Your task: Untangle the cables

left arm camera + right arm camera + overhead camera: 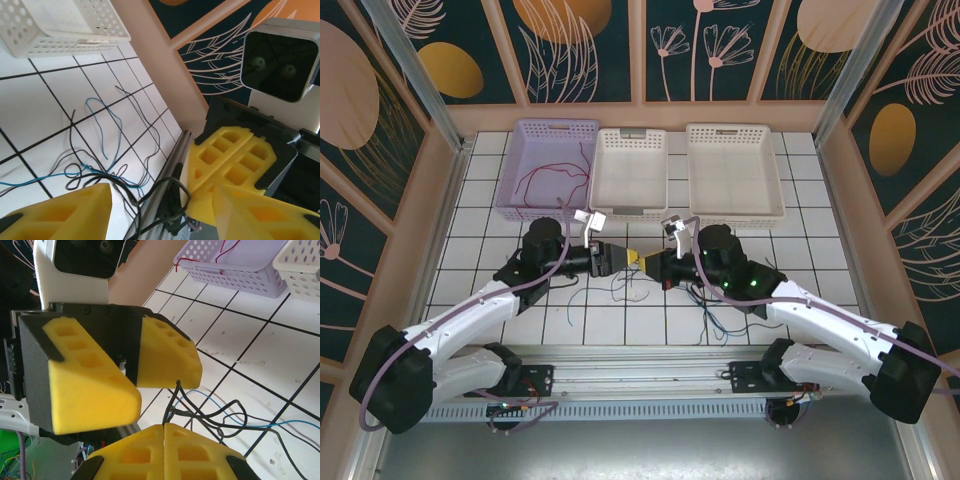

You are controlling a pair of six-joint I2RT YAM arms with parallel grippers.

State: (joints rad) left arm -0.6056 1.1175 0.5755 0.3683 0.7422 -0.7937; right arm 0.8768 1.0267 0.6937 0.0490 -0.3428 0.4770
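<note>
Pinching dark cables [176, 395] w/ R pincer [164, 427]; L pincer [162, 387] jaws apart.

No writing, label or number can be read anywhere.

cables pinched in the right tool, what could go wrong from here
1. The right tool is shut on several black cables that cross the blue cable; pulling away may tighten the tangle rather than free it.
2. The left tool, jaws apart, sits very close to it; closing there could catch the same strands or knock the two tools together.
</note>
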